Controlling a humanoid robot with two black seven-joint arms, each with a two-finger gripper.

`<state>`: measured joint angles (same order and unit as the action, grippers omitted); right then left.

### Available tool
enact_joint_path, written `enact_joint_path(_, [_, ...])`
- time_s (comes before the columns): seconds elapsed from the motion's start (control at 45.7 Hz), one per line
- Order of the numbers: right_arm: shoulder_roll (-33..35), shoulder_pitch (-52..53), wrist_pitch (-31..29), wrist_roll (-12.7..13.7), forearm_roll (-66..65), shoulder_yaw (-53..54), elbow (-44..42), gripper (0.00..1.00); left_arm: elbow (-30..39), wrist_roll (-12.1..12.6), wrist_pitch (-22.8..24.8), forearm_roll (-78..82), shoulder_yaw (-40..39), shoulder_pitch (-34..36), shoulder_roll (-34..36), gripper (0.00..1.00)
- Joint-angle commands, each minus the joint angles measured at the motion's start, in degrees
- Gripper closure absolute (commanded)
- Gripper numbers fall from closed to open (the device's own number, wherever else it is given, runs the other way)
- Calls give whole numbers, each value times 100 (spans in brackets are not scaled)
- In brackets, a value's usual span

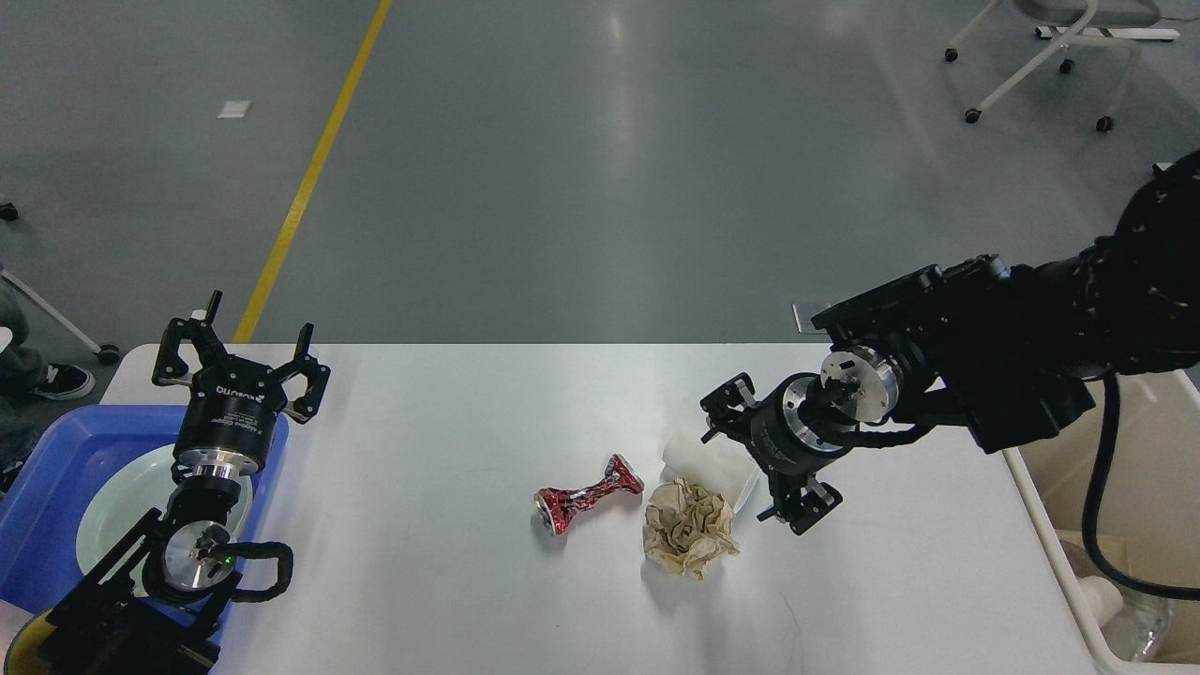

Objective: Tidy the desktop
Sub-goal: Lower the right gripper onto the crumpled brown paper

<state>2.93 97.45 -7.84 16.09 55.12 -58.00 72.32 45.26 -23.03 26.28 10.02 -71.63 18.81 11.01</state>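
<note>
On the white desktop [422, 581] lie a crushed red can [586, 495], a crumpled brown paper ball [689, 527] and a white paper cup [698, 455] on its side, all close together near the middle. My right gripper [757, 461] is open and still well above the table at the cup's right end, one finger behind the cup and one in front; whether it touches the cup I cannot tell. My left gripper [241, 352] points forward at the far left, open and holding nothing.
A blue tray [42, 469] holding a pale green plate [108, 511] sits at the left edge under my left arm. A cream-white bin [1139, 478] with some trash inside stands off the table's right end. Grey floor lies beyond the far edge.
</note>
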Motion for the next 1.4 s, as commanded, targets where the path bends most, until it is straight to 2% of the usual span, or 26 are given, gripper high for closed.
enact_joint_path(0.0, [-134,-410,46,-9,-1,209,-332,0,0,0,0,0,0,0,6,4])
enact_joint_path(0.175, [-196,-999,63,-9,-10,614,-807,0,0,0,0,0,0,0,-3,4])
enact_joint_path(0.438, [-591,-1667,89,-9,-72,641,-1571,0,0,0,0,0,0,0,-3,4])
enact_joint_path(0.7, [-671,-1913,406,-9,-528,860,-1756,0,0,0,0,0,0,0,6,4])
enact_joint_path(1.226, [-873,-2397,485,-18,-1197,887,-2301,1,0,0,0,0,0,0,-3,4])
enact_joint_path(1.313, [-882,-2459,485,-18,-1197,904,-2380,6,0,0,0,0,0,0,6,4])
enact_joint_path(1.379, [-899,-2476,476,-9,-1197,931,-2380,17,0,0,0,0,0,0,-3,4])
